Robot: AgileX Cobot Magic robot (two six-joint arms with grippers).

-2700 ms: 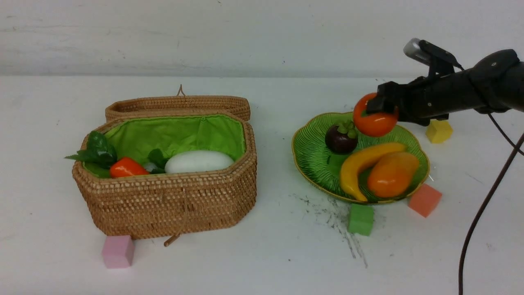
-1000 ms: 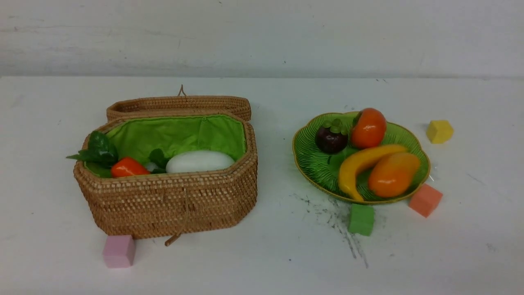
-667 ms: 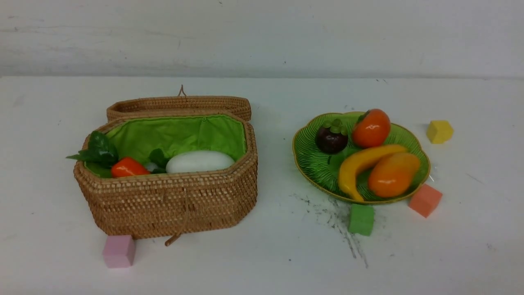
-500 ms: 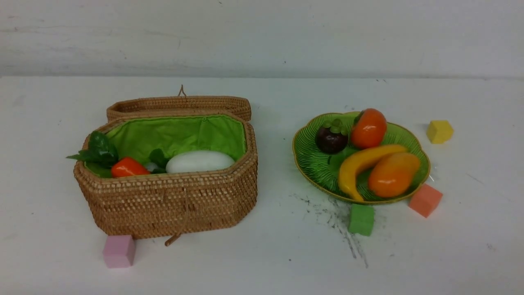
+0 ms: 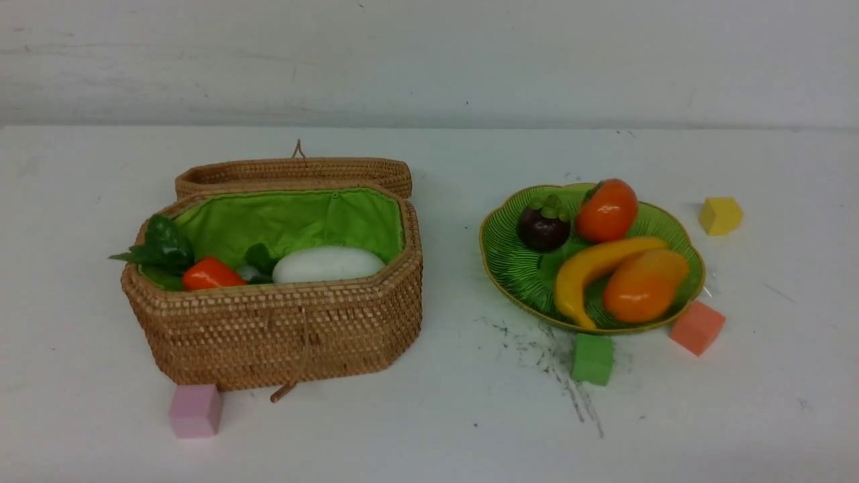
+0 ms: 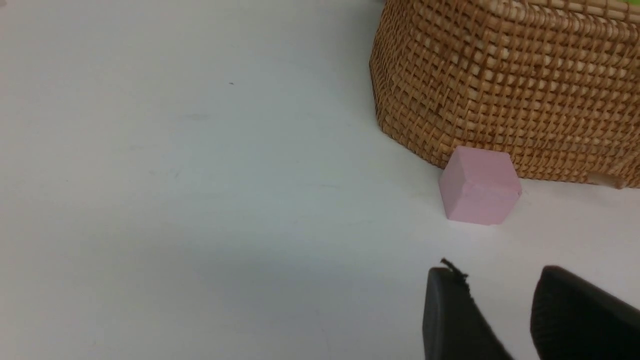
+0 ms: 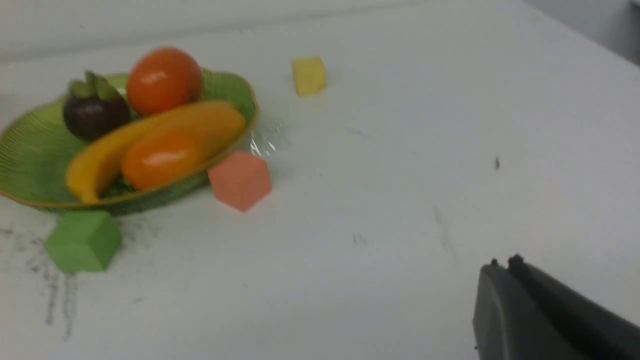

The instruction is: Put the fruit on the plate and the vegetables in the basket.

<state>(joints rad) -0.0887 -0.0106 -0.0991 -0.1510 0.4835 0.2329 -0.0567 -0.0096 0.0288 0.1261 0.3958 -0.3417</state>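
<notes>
Plate (image 5: 510,268) holds four fruits; basket (image 5: 282,335) holds vegetables.
Pink cube (image 5: 194,410) touches basket; green cube (image 5: 592,359), salmon cube (image 5: 696,327) hug plate. Left gripper (image 6: 500,295) parted, empty; right gripper (image 7: 505,267) closed, empty.

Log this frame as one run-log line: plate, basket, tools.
plate: mango, banana, mangosteen, persimmon | basket: radish, carrot visible | left tool: open, empty | right tool: shut, empty

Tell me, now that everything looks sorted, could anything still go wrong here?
Possibly. The persimmon sits high near the far rim of the plate, leaning beside the mangosteen; a bump might roll it off. The carrot has leaves that hang over the edge of the basket, so shutting the lid could pinch them. The eggplant cannot be seen, so I cannot confirm it is inside.
</notes>
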